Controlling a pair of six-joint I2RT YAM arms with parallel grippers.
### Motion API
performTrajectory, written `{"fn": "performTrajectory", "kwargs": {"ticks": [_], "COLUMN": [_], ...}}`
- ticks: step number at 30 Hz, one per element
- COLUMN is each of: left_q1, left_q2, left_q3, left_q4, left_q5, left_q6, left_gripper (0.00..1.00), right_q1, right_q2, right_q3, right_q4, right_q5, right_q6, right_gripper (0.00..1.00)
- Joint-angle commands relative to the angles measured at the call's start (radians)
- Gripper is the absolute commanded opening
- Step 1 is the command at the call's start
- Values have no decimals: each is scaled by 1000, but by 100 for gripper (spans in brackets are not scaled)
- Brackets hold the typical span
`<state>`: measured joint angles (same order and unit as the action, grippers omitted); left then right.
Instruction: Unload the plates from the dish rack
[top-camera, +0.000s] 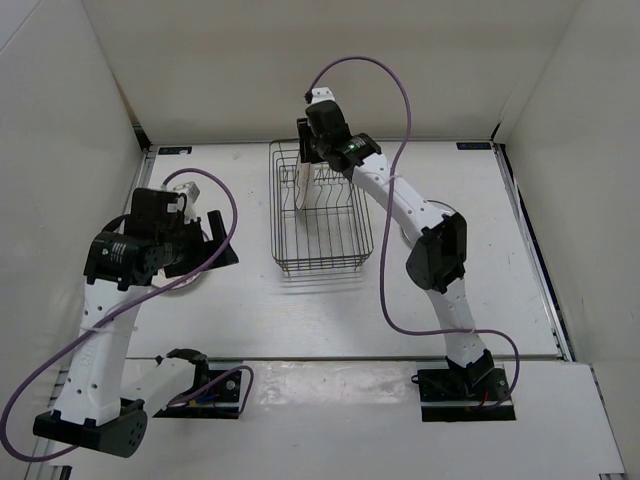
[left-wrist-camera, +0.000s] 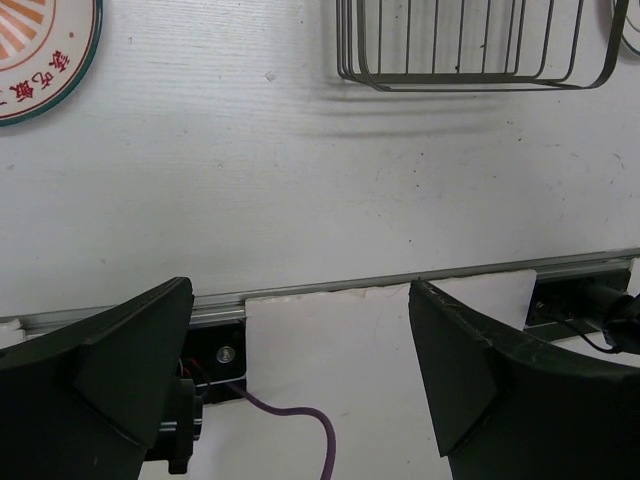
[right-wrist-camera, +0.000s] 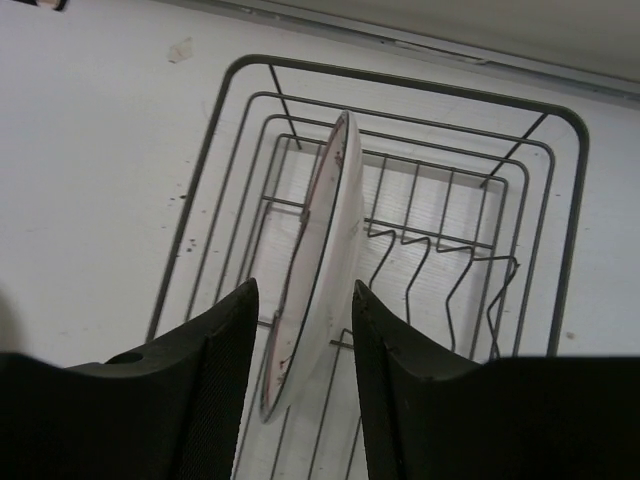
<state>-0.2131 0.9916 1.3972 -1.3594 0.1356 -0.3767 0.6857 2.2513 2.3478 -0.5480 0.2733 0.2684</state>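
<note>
The dish rack (top-camera: 322, 222) stands mid-table. One plate (top-camera: 302, 186) stands on edge in its far-left tines. My right gripper (top-camera: 306, 158) hangs over it. In the right wrist view the plate (right-wrist-camera: 325, 240) is whitish with a thin dark rim, and the open gripper (right-wrist-camera: 302, 288) has one finger on each side of it with a gap on both. My left gripper (left-wrist-camera: 300, 350) is open and empty over the left side of the table. A plate with an orange pattern (left-wrist-camera: 30, 50) lies flat on the table to the left of the rack (left-wrist-camera: 470, 45).
Another plate's edge (left-wrist-camera: 632, 20) shows right of the rack, partly under my right arm (top-camera: 436, 208). The left-hand plate (top-camera: 188, 286) lies mostly under my left arm. White walls enclose the table on three sides. A rail and a purple cable (left-wrist-camera: 300, 420) run along the near edge.
</note>
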Motion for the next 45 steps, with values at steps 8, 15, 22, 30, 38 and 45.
{"fn": "performTrajectory", "kwargs": {"ticks": [8,15,22,30,38,45], "left_q1": [6,6,4,-32,-35,-34], "left_q2": [-31,-42,-24,-24,-33,-33], "left_q3": [-4,-7,-3,-12,-29,-37], "left_q4": [-12,-33,-47,-43,-30,2], "left_q5": [35,35,56,12,-2,-27], "left_q6": [53,74,98,108,98,75], "left_gripper": [100,100,100,100,100,100], "right_q1": [66,97,130,141,150,172], "right_q2": [82,120,122,85,41,-42], "right_q3": [-1,-5,-21,-30,34,33], "right_q4": [71,71,132,207,252,277], "right_q5": [237,372,518,595,615,584], "right_q6": [-178,-230,-300,-380,-371,-319], "right_gripper": [44,33,16,0,0,0]}}
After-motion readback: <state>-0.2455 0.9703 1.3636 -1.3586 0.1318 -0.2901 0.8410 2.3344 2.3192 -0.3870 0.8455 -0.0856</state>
